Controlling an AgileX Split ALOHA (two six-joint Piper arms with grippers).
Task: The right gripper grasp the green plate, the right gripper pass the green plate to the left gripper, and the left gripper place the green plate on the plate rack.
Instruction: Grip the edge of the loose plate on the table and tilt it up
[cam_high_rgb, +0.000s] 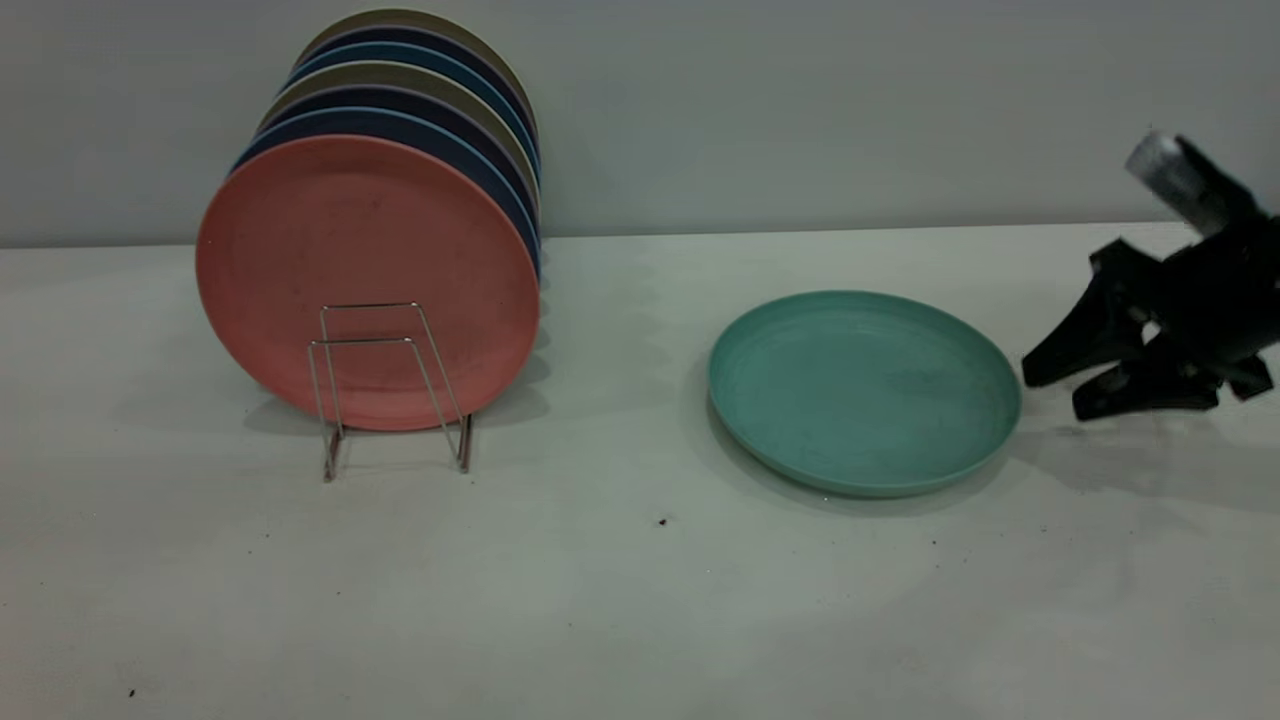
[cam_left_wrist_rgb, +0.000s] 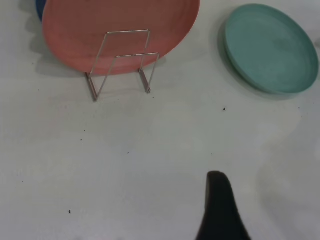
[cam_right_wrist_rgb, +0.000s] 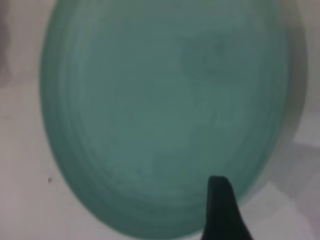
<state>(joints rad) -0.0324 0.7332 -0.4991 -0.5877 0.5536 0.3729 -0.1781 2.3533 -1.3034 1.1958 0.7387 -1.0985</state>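
the green plate (cam_high_rgb: 864, 388) is lying flat on the table (cam_high_rgb: 600, 600), right of its middle and well apart from the plate rack (cam_high_rgb: 390, 385) toward the left edge. the right gripper (cam_high_rgb: 1060, 385) is hovering just beside the plate's right rim with its fingers spread apart, gripping nothing. the rack is holding a salmon-pink plate (cam_high_rgb: 368, 250) upright in front (darker plates are standing behind it). only one finger of the left gripper (cam_left_wrist_rgb: 220, 210) is showing above the bare table, so i cannot tell its state.
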